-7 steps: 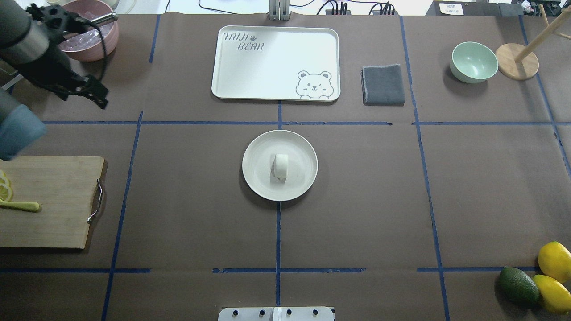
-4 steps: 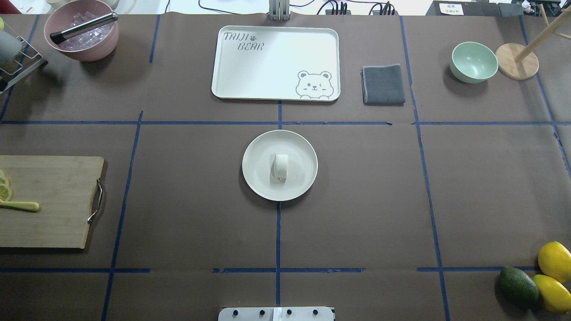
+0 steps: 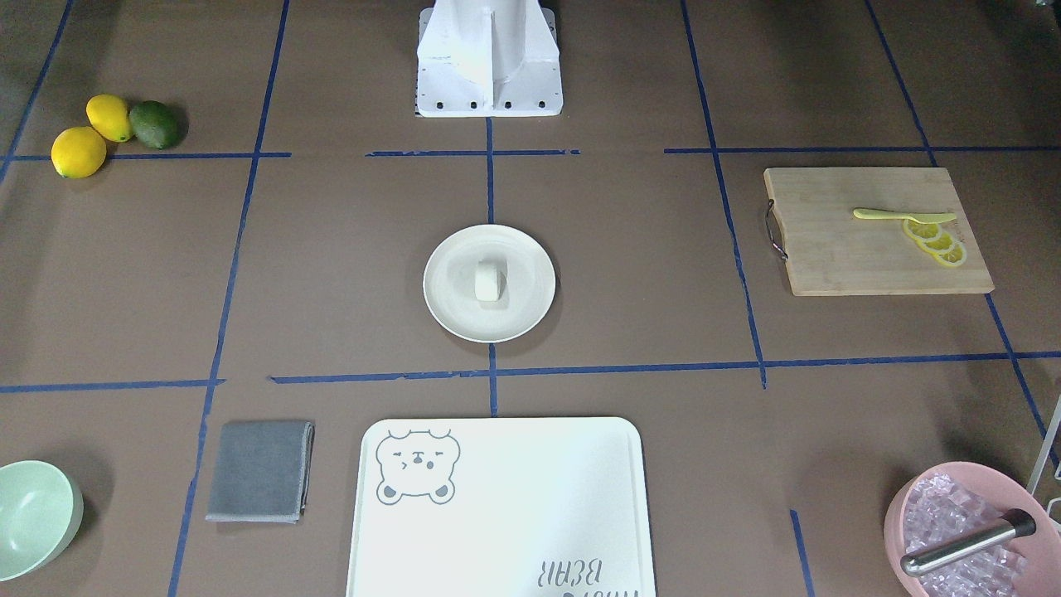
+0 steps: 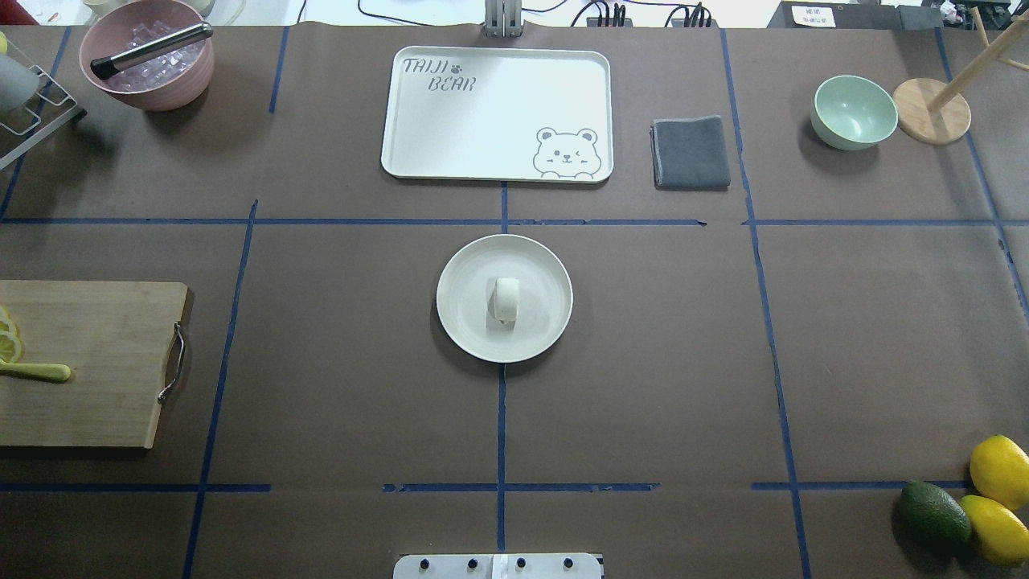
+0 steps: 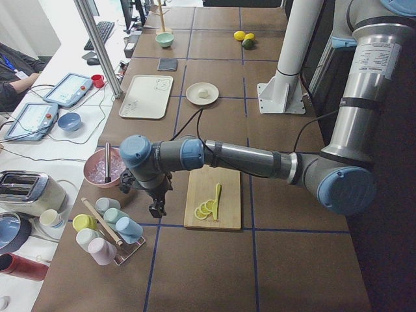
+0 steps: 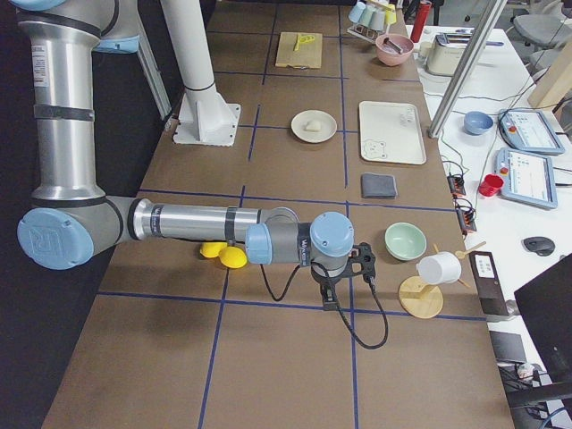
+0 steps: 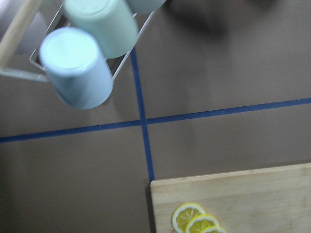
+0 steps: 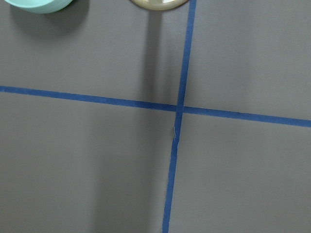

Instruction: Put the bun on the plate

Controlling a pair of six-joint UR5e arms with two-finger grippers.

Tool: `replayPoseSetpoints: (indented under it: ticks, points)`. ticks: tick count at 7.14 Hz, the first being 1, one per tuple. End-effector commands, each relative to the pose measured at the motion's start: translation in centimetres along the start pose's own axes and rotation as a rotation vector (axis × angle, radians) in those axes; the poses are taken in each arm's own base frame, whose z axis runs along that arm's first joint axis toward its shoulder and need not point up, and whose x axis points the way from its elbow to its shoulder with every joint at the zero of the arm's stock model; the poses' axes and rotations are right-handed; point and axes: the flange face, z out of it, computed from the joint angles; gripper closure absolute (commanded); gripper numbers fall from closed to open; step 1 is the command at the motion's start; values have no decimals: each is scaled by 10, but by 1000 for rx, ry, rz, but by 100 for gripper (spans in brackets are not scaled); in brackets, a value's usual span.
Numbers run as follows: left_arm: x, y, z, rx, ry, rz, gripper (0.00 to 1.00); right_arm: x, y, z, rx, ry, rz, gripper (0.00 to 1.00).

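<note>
Bun: the small plain white cylindrical bun (image 4: 506,299) lies at the middle of the round cream-white plate (image 4: 466,330), at the centre of the brown-covered table (image 4: 643,362), with nothing touching it.
Risk: the bun seems to rest on its curved side (hard to be sure), so a jolt could roll it rimward.
Left arm: stretched out well above the table's left end, the left gripper (image 5: 156,207) pointing down between the rack of pastel cups (image 5: 107,227) and the wooden cutting board (image 5: 227,195); a careless swing could strike either.
Right arm: stretched out well above the table's right end, the right gripper (image 6: 329,298) pointing down near the mint green bowl (image 6: 405,241).
Pincers: seen only from the table's ends, so I cannot tell whether either is open or closed.
</note>
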Motion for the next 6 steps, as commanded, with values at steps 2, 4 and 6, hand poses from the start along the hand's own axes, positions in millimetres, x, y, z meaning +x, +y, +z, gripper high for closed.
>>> replayPoseSetpoints:
  ticks: [2, 4, 6]
  points:
    - [-29, 39, 29, -7, 32, -29, 0, 2, 0, 0, -1, 10, 1, 0]
    - [-28, 39, 28, -2, 30, -22, 0, 2, 0, 0, -1, 13, 1, 0]
    - [-30, 41, 30, 36, 20, 17, 0, 2, 0, 0, -1, 13, 0, 0]
